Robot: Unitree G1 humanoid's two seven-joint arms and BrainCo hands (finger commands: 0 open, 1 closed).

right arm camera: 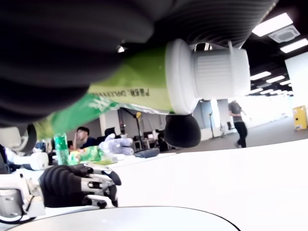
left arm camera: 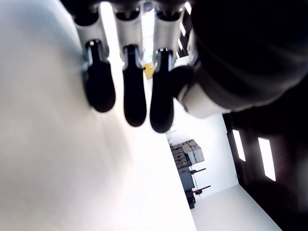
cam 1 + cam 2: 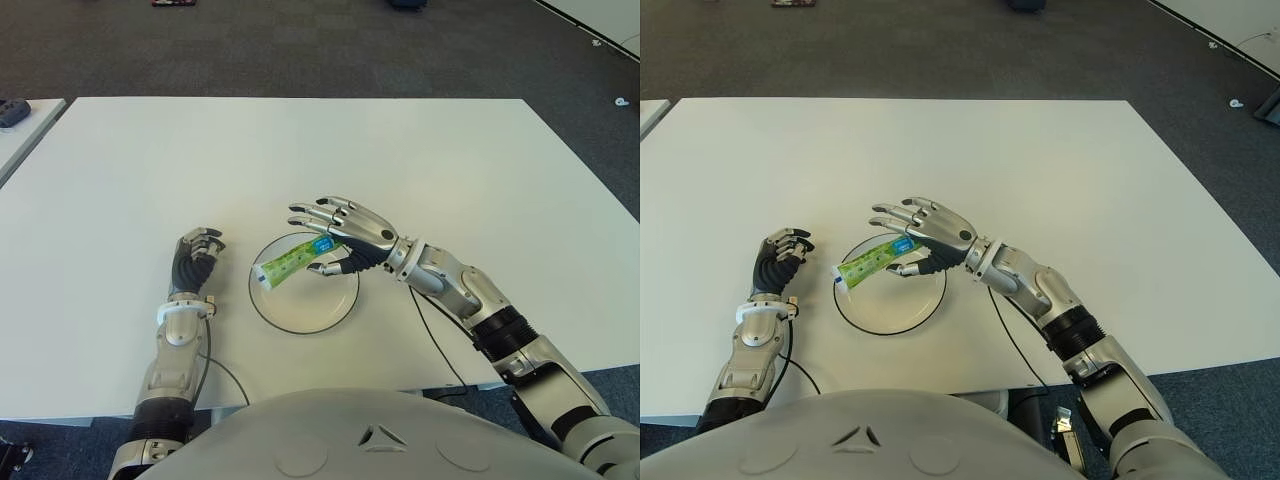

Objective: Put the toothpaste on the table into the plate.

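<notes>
Item: toothpaste [image 3: 293, 261], green tube with a white cap. Position: carried above the plate, tilted, its flat tail over the rim at about 9 o'clock and the capped end over the rim at about 1 o'clock, under the fingers. The right wrist view shows clear air between the tube and the plate below, so it is not yet set down.

Item: plate [image 3: 300, 312], white with a dark rim, on the white table [image 3: 430, 170] near its front edge.

Item: right hand [image 3: 345, 232]. Reaches in from 4 o'clock of the plate. The thumb underneath and the lower fingers pinch the tube near the cap; the upper fingers stand straight out above it.

Item: left hand [image 3: 196, 256]. Idle at 9 o'clock of the plate, just beside it, fingers curled in and holding nothing.

Risks, as judged from where I stand:
- The grip is at one end only, so the long tail may swing or the tube may slip out early.
- The tail overhangs the rim at 9 o'clock; let go here, the tube could land across the rim and slide or roll onto the table.
- Lowering too steeply could knock the rim and shift the plate.
</notes>
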